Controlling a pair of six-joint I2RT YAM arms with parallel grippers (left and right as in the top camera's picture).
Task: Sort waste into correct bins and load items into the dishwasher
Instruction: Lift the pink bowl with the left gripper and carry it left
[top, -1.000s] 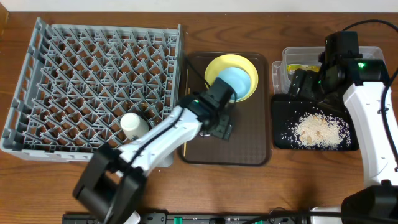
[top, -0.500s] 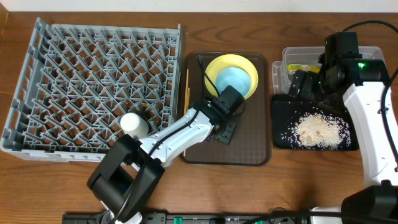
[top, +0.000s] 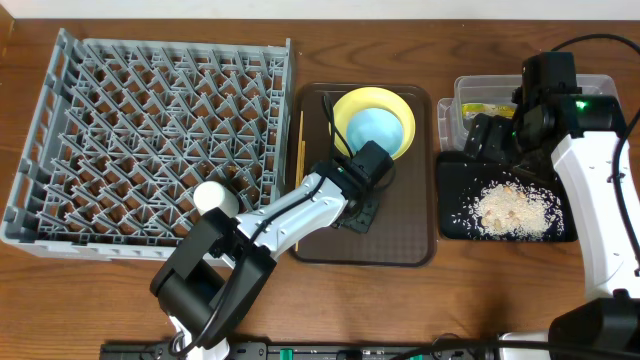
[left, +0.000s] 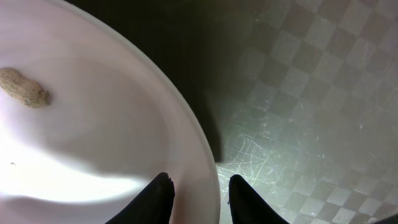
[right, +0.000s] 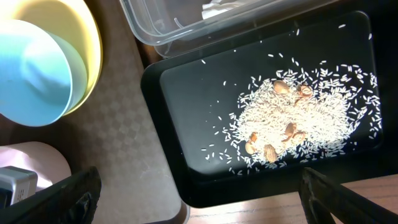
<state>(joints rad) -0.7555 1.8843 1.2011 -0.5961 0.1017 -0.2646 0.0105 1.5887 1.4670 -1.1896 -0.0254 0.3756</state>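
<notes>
Left wrist: my left gripper (left: 200, 180) narrowly straddles the white bowl (left: 93, 130) rim; tilting could spill the scrap (left: 25, 95) at ten o'clock. Right gripper (right: 199, 177) gapes wide.

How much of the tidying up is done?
Done: the white cup is in the dish rack, and rice scraps lie in the black tray. In hand: the left gripper sits astride the rim of the white bowl, a scrap inside. Left: the blue bowl and yellow plate wait on the brown tray, chopsticks at its edge.
</notes>
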